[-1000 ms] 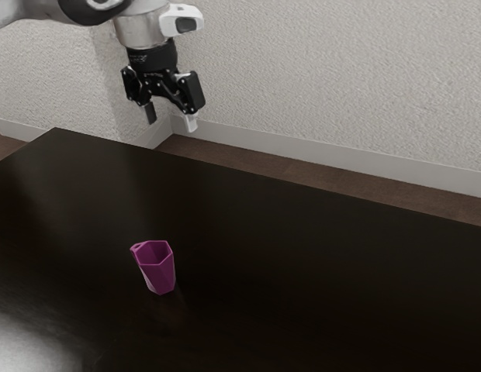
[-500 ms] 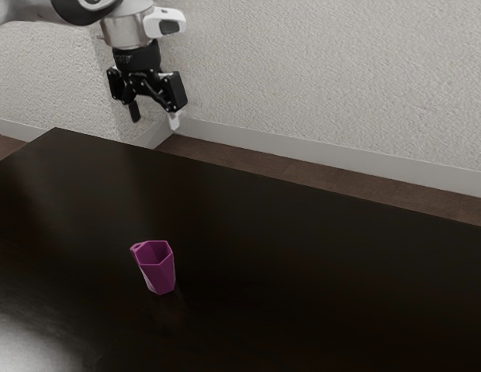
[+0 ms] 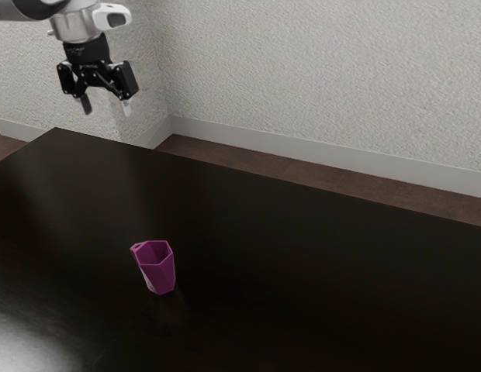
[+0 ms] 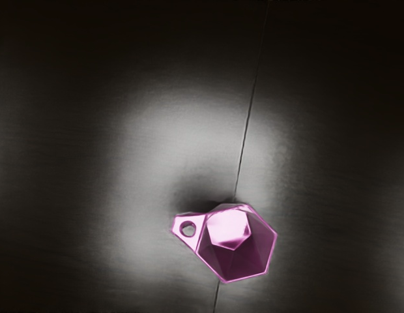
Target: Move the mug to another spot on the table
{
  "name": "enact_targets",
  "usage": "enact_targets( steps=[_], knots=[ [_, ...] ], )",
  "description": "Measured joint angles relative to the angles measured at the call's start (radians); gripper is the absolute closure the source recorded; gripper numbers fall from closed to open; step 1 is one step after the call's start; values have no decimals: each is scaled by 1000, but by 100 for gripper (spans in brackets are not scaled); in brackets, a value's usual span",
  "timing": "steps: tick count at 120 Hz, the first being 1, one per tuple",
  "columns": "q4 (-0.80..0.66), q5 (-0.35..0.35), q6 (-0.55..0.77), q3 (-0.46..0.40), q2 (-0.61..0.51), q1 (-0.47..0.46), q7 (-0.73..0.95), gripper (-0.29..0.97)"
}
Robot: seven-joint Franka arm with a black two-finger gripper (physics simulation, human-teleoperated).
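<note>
A purple faceted mug stands upright on the dark table, toward the exterior view's lower left. My gripper hangs high above the table's far left corner, well up and to the left of the mug, open with nothing between its fingers. From above in the wrist view, the mug shows its angular rim and a small ring handle on one side.
A white textured wall with a pale baseboard runs behind the table, and a strip of brown floor lies between them. In the wrist view a thin seam runs across the tabletop and passes by the mug.
My arm has swung up and toward the exterior view's left, carrying the open gripper farther from the mug. The mug has stayed in place.
</note>
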Motion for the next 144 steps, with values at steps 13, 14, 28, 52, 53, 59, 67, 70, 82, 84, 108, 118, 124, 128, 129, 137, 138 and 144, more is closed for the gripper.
enact_targets(
  steps=[13,14,28,52,53,59,67,70,82,84,108,118,124,128,129,137,138,144],
  knots=[
    [0,0,0,0,0,46,3,0],
    [0,0,0,0,0,49,3,0],
    [0,0,0,0,0,97,5,0],
    [0,0,0,0,0,175,9,0],
    [0,0,0,0,0,178,9,0],
    [0,0,0,0,0,197,9,0],
    [0,0,0,0,0,221,10,0],
    [0,0,0,0,0,230,10,0],
    [0,0,0,0,0,264,11,0],
    [0,0,0,0,0,269,12,0],
    [0,0,-1,1,0,330,13,0],
    [4,-1,-1,2,6,352,13,0],
    [5,-2,-1,2,8,365,13,0],
    [5,-2,-1,2,10,372,13,0],
    [6,-2,-1,2,10,374,13,0],
    [6,-3,-1,2,11,384,13,0],
    [6,-3,-1,2,12,385,13,0],
    [6,-3,-1,2,12,387,14,0]
  ],
)
